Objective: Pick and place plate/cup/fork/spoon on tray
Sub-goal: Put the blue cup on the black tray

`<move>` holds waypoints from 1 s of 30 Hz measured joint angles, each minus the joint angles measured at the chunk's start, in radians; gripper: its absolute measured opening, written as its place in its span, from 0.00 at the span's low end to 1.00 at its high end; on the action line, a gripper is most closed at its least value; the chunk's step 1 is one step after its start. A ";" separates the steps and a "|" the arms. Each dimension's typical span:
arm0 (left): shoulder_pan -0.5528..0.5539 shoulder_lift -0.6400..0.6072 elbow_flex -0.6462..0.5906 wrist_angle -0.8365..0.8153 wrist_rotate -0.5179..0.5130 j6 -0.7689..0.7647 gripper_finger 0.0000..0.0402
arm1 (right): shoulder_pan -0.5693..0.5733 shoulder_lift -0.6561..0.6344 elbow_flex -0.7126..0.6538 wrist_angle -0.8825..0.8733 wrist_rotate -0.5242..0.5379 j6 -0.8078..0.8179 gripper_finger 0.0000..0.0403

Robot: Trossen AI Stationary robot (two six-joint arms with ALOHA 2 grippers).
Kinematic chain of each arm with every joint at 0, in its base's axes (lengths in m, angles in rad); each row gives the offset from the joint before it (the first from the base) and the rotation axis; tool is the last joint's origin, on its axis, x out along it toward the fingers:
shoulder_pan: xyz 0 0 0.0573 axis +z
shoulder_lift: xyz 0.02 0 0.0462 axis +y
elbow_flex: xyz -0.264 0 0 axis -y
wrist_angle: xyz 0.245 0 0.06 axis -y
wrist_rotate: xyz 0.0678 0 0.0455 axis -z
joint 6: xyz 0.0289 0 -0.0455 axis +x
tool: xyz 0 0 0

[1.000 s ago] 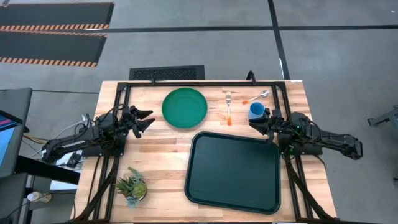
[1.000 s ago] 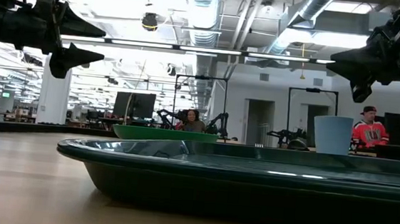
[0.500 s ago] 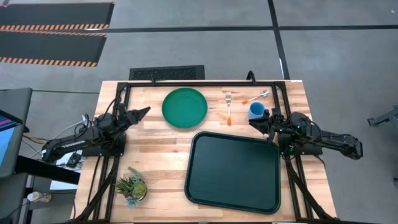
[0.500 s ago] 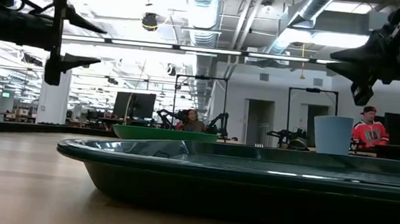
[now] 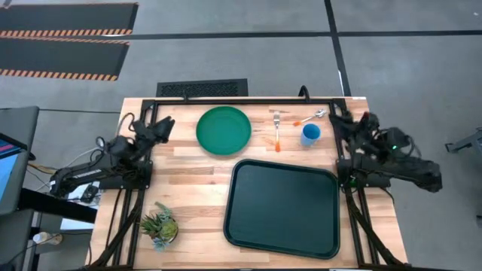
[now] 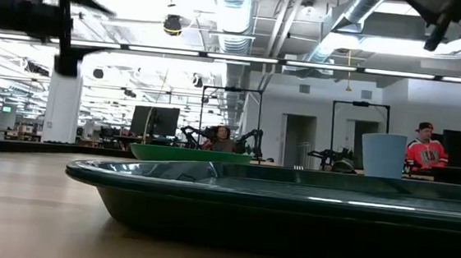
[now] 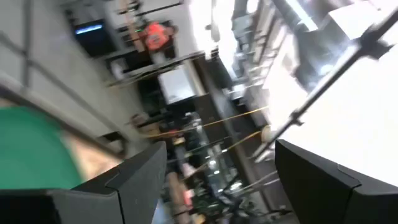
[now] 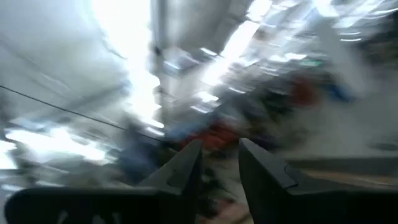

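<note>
the right claw [image 5: 340, 120] hangs above the tabletop [image 5: 192, 169] just beside the cup [image 5: 309, 134], its fingers a narrow gap apart and holding nothing. the cup stands between that claw and the fork [image 5: 277, 129], just behind the tray's [image 5: 283, 207] far rim, so the right arm is plainly the nearer one. the left claw [image 5: 161, 129], spread wide and empty, waits beside the plate [image 5: 224, 130].
</note>
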 joint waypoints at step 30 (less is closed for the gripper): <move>0.020 1.010 0.846 -0.567 0.341 0.320 0.71 | -0.348 0.866 0.597 -1.334 -0.009 0.236 0.62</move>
